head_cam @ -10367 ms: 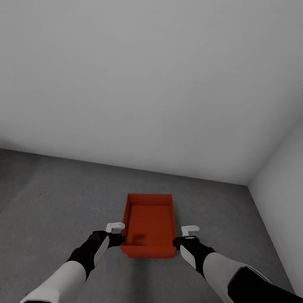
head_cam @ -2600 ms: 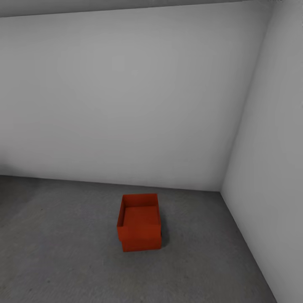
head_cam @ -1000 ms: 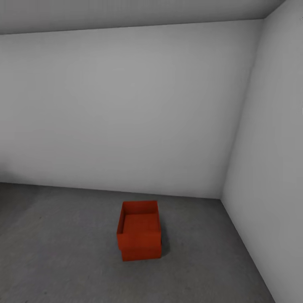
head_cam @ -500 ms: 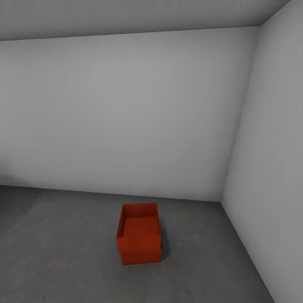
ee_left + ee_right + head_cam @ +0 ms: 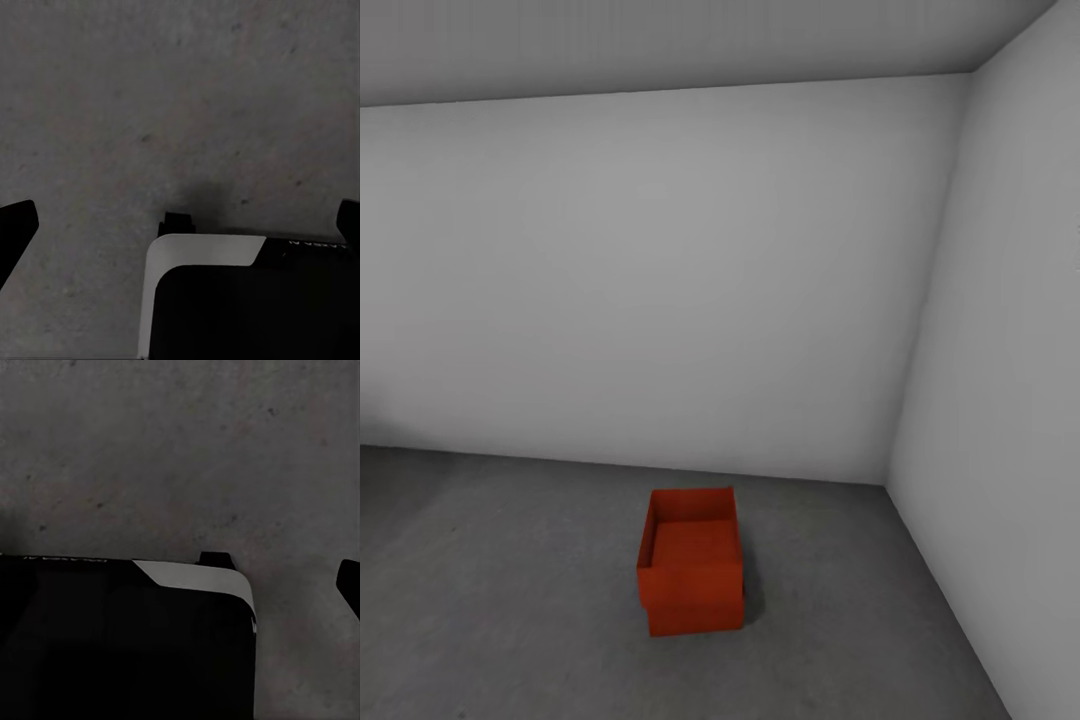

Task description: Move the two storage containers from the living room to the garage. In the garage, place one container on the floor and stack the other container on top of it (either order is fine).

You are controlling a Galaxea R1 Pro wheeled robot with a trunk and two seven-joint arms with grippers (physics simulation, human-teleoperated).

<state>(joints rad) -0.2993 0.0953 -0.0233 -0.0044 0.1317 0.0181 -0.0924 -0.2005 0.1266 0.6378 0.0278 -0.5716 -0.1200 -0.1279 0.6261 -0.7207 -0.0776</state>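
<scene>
The two containers (image 5: 692, 560) stand in the garage corner, one stacked on the other, on the floor (image 5: 510, 600) near the back wall (image 5: 660, 280) and not far from the right wall (image 5: 1010, 400). Their long axis runs away from the robot, toward the back wall. I count two bins, though the lower one is mostly hidden and only its front edge shows. They lie straight ahead of the robot, about equally near to both arms. In the wrist views the left gripper (image 5: 180, 225) and right gripper (image 5: 352, 585) point down at bare concrete; the left seems spread wide and grasps nothing, while for the right I cannot tell. The stacking looks done.
</scene>
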